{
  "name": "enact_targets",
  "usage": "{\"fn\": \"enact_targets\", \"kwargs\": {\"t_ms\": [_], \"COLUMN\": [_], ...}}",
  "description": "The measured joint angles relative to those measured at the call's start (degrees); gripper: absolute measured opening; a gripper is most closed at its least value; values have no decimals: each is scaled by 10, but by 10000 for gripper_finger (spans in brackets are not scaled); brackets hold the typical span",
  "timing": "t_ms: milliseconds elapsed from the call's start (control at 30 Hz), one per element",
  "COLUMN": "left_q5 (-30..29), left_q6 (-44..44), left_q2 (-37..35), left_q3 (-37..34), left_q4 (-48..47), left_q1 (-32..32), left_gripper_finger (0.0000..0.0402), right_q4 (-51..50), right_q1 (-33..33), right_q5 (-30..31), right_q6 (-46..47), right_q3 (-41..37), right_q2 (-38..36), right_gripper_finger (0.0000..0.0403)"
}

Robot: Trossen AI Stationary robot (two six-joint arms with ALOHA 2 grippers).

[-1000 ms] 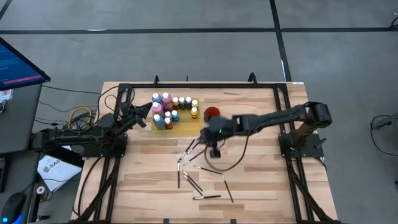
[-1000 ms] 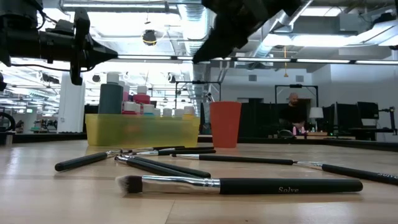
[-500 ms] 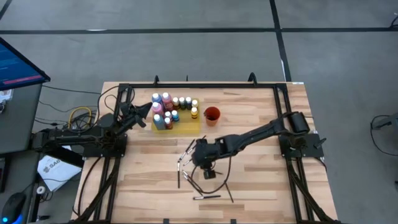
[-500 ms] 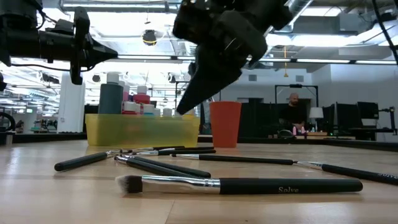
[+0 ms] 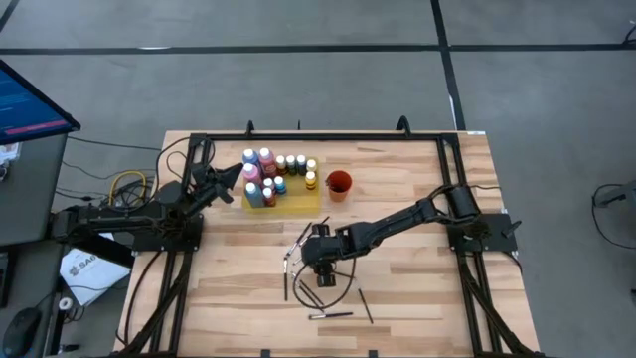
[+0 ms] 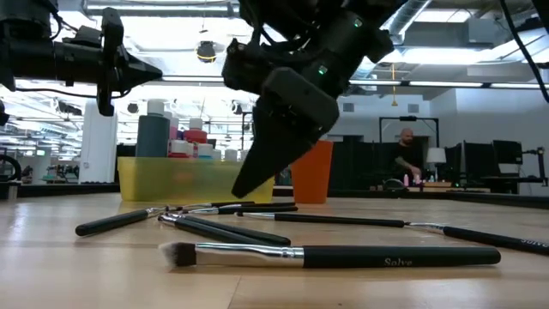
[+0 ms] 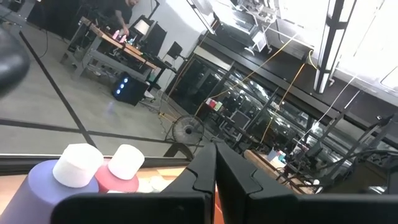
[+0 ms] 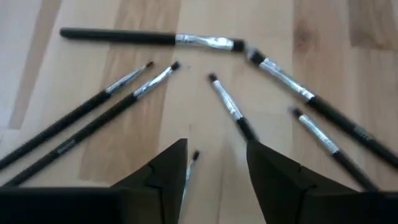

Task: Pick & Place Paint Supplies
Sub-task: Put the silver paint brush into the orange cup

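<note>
Several thin dark brushes [image 5: 328,314] with light tips lie scattered on the wooden table's middle and near part; they fan out in the right wrist view [image 8: 239,121]. Paint bottles [image 5: 268,174] with pale caps stand in the yellow bin [image 5: 298,202] at the far left. My right gripper [image 8: 217,152] hangs open, slanting down just above the brush cluster [image 6: 223,209], one brush's tip end lying below the gap. My left gripper [image 5: 238,177] waits shut beside the bottles [image 7: 124,171], touching nothing.
An orange-red cup [image 5: 339,184] stands right of the bin, far of the brushes. A large brush [image 6: 343,255] lies nearest the table's front. Black frame rails [image 5: 452,179] run along the table's sides. A person [image 6: 403,163] sits far off in the room.
My right gripper has gone from beside the orange-red cup down and toward the table's near-left, over the brush cluster, tipping more steeply downward as it sank. The brushes and bottles have stayed where they were.
</note>
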Motion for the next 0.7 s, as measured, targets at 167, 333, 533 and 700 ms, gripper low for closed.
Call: {"fn": "enact_targets", "kwargs": {"t_ms": [167, 333, 533, 700], "left_q5": [0, 0, 0, 0], "left_q6": [0, 0, 0, 0], "left_q2": [0, 0, 0, 0], "left_q3": [0, 0, 0, 0], "left_q4": [2, 2, 3, 3], "left_q1": [0, 0, 0, 0], "left_gripper_finger": [1, 1, 1, 1], "right_q4": [9, 17, 25, 28], "right_q1": [1, 0, 0, 4], "right_q5": [0, 1, 1, 9], "right_q6": [11, 20, 33, 48], "right_q3": [1, 0, -3, -11], "right_q2": [6, 6, 6, 6], "right_gripper_finger": [147, 133, 123, 121]}}
